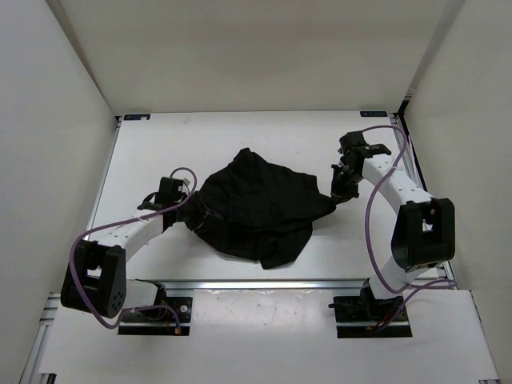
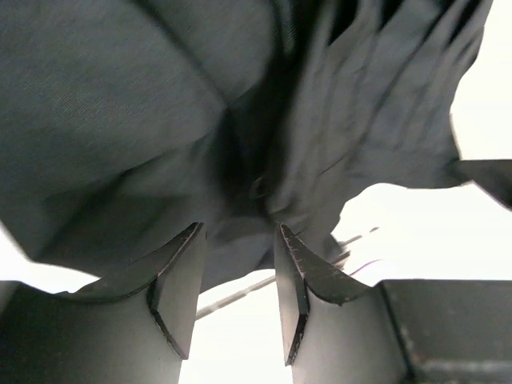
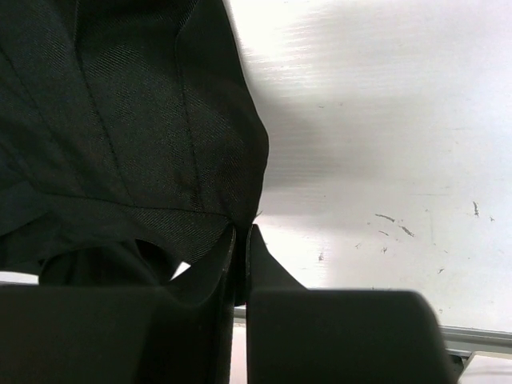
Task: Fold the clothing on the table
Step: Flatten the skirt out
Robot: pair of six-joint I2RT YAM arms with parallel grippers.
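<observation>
**A:** Where does the clothing (image 1: 256,208) sit?

**B:** Bunched in a dark heap on the white tabletop (image 1: 160,144). One flap trails from its near side toward the metal rail (image 1: 264,283). The left wrist view shows fine pleat-like creases on the fabric.

**A:** The left fingers (image 2: 180,280)?

**B:** At the clothing's left edge. They stand apart at a middling width, and pale tabletop shows through the gap. The cloth hangs just past the tips, not between them.

**A:** The right fingers (image 3: 212,276)?

**B:** At the clothing's right corner, which is drawn out to a point. They are pressed together with a narrow tip of black cloth pinched between them. In the right wrist view the fabric spreads up and to the left from that pinch.

**A:** Anything else near the clothing?

**B:** A few small dark scuff marks (image 3: 396,224) on the tabletop to its right.
</observation>
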